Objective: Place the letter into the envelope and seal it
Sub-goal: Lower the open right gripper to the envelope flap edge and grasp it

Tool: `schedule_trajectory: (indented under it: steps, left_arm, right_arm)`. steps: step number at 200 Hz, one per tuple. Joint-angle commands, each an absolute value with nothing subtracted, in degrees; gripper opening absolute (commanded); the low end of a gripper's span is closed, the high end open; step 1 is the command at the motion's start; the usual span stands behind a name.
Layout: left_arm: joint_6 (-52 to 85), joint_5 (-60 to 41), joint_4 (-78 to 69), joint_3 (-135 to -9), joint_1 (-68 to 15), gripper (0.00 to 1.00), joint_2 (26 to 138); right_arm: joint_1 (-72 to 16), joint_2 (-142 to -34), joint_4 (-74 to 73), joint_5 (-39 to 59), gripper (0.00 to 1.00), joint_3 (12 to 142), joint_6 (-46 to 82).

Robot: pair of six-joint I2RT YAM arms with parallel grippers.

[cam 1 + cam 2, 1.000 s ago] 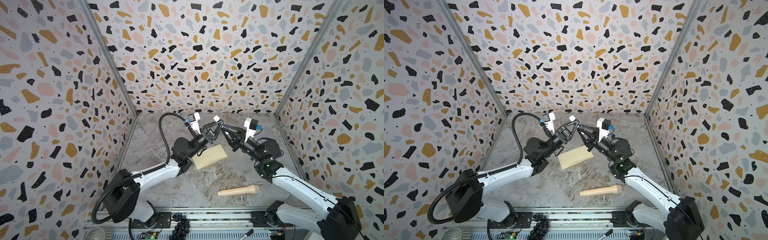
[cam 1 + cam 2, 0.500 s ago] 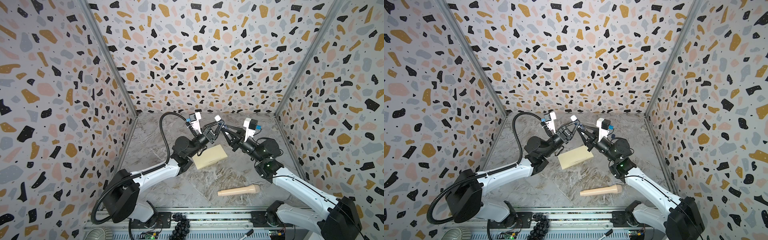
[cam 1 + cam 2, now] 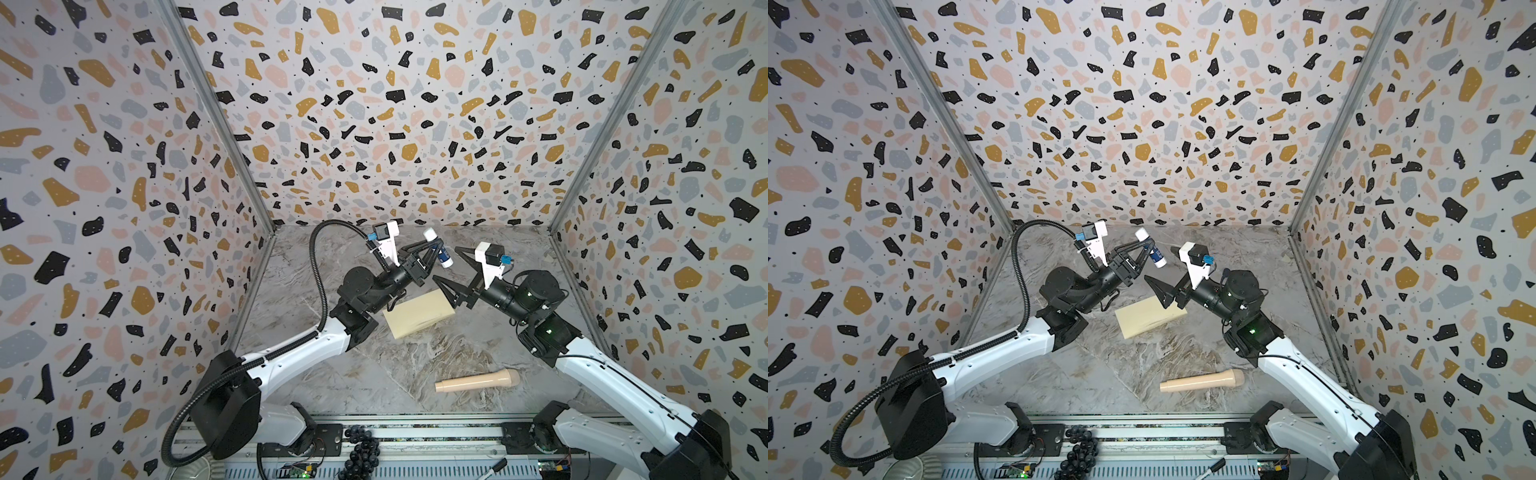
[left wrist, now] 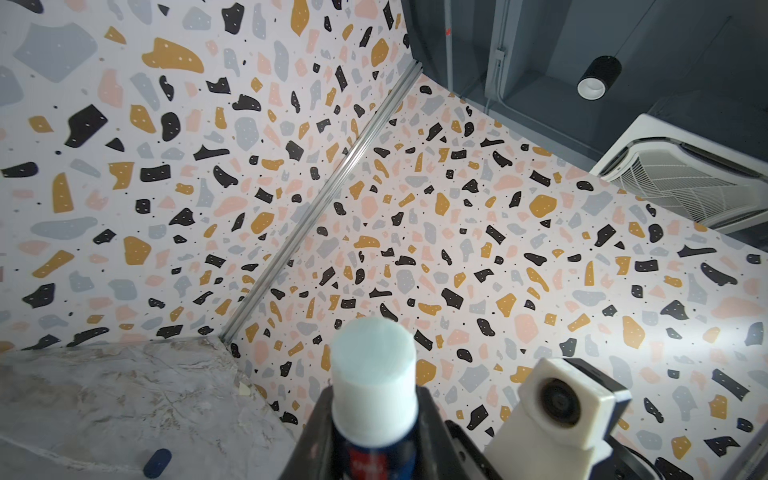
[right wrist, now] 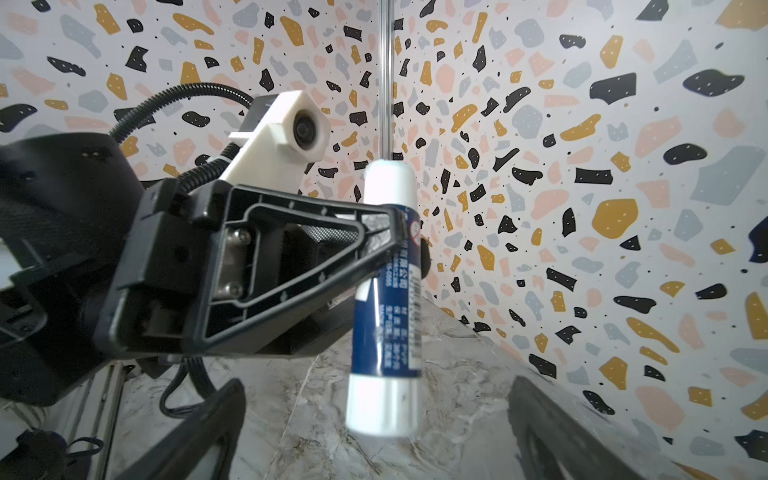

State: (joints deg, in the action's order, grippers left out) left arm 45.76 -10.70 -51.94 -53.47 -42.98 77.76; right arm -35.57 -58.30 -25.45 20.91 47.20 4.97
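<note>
The left gripper (image 3: 435, 249) clenches a glue stick (image 5: 384, 332) aloft. The right gripper (image 3: 444, 263), jaws spread wide and empty, hovers near it. The envelope (image 3: 415, 319) lies flat beneath both.

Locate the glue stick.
In both top views the glue stick is clamped in the left gripper, held off the table near the back wall, just beyond the envelope.

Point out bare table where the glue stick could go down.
Bare: front-left table, bordered by left arm, envelope and peach handle; also the strip between envelope and right arm. Crowded: centre back, where left tool with glue stick and right tool crowd the envelope's far edge. A dark cap lies near the back.
</note>
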Motion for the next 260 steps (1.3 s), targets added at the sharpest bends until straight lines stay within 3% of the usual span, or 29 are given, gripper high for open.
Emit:
schedule_trajectory:
  steps: [1,47,127,185,260]
  left_arm:
    - [42.11,-11.56,-50.04,-54.67,-41.13,0.00,75.87]
    - [29.46,-8.69,-33.07,-54.61,-38.77,0.00,72.41]
    - [18.16,-0.81,-21.63,-51.25,-37.51,0.00,68.48]
    - [17.23,-0.43,-21.27,-50.28,-37.44,0.00,68.13]
    - [17.24,0.00,-20.76,-48.74,-37.42,0.00,66.44]
  right_arm:
    - [-35.26,-55.58,-20.27,19.16,0.99,49.42,-2.11]
    - [-33.82,-54.90,-11.84,18.30,0.99,48.84,3.03]
    - [-31.03,-55.59,0.59,9.30,0.99,41.09,34.92]
    - [-33.59,-62.04,-9.72,10.38,1.00,31.82,61.53]
    - [-37.39,-72.39,-16.58,8.56,0.96,31.08,75.10]
